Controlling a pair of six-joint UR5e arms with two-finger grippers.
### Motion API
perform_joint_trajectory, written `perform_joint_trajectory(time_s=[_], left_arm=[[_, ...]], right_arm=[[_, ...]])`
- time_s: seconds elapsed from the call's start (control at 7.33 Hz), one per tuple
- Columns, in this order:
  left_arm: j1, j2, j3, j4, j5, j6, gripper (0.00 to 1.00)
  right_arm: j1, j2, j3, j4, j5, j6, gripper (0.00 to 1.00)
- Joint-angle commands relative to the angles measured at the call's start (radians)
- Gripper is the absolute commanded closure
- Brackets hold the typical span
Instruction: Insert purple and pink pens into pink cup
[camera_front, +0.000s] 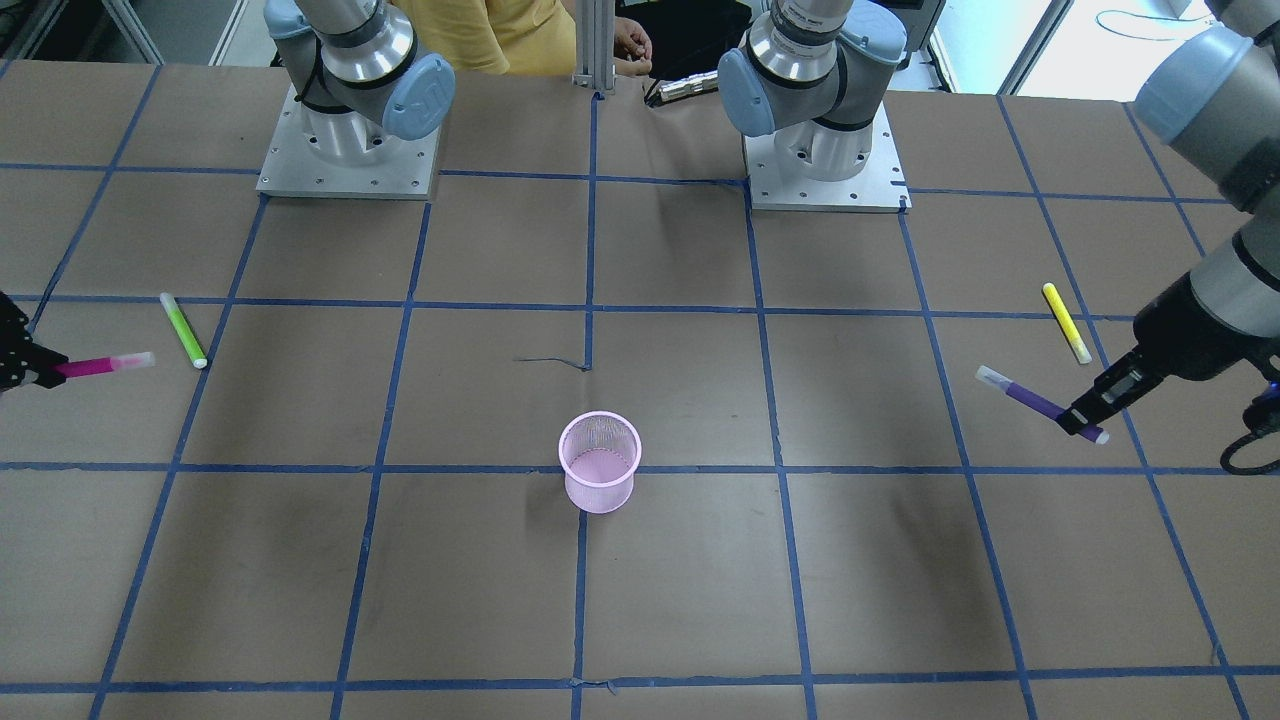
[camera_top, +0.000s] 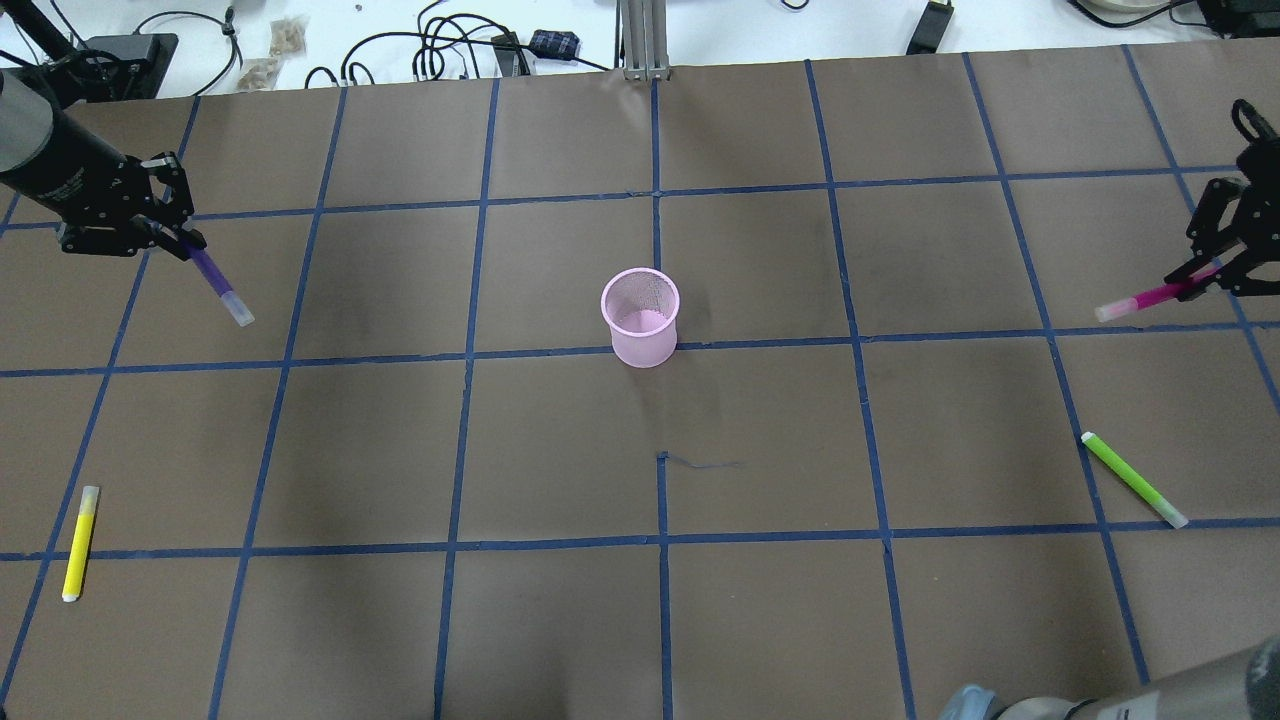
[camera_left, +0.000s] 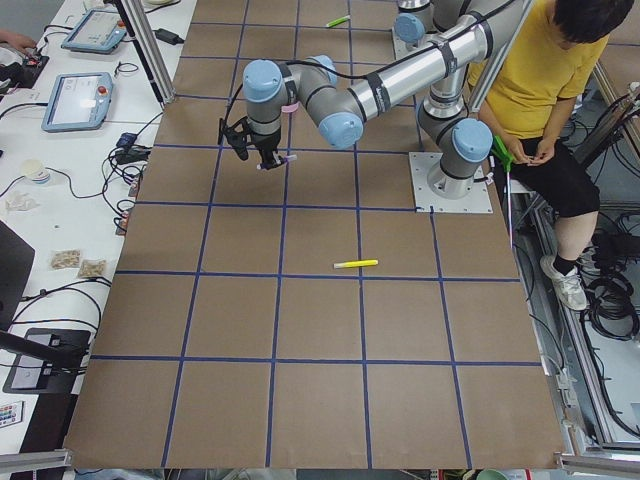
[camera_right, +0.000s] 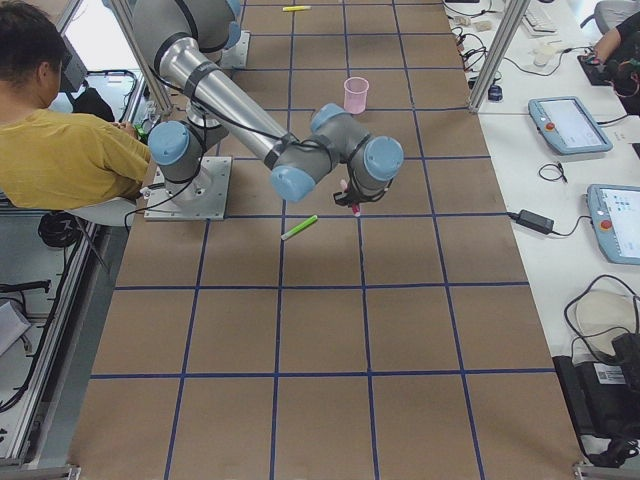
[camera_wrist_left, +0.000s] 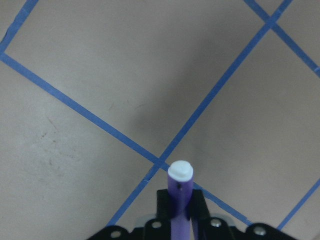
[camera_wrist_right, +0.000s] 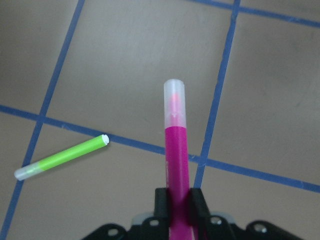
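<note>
Front view: the left gripper (camera_front: 1083, 421) hangs low at the picture's right, tilted toward the table (camera_front: 700, 600) and pinching a purple pen (camera_front: 1030, 402). The right gripper (camera_front: 52, 372) at the left edge pinches a pink pen (camera_front: 105, 364).
Overhead view: a pink cup (camera_top: 641, 335) stands upright mid-table, showing only its own mesh and floor inside. Both held pens are well apart from it.
Left side view: the near arm stretches out, gripper pointing down. A yellow pen (camera_left: 356, 264) lies on the table.
Right side view: the near arm is bent at the elbow, with a green pen (camera_right: 299, 228) lying near it.
Left wrist view: the jaws are clamped on the purple pen, white end outward.
Right wrist view: the jaws are clamped on the pink pen, clear cap outward.
</note>
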Motion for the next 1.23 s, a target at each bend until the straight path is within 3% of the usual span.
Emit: perform_joint_trajectory(time_s=[0.0,0.27,0.55,1.09], left_arm=[[-0.088,0.057,0.0,0.014,-0.008,-0.001,0.96],[-0.134,0.072,-0.002,0.014,-0.011,-0.009,0.96],[-0.153,0.077,-0.003,0.013,-0.051,-0.024,0.96],[-0.167,0.082,-0.003,0.014,-0.052,-0.029,0.96]], right_arm=[[0.159,-0.116,0.019,0.022,-0.002,0.259,0.96],[0.355,-0.186,0.016,0.004,-0.084,0.5,0.95],[0.554,-0.186,0.005,-0.056,-0.124,0.774,0.95],[0.889,-0.093,0.009,-0.28,-0.369,1.268,0.96]])
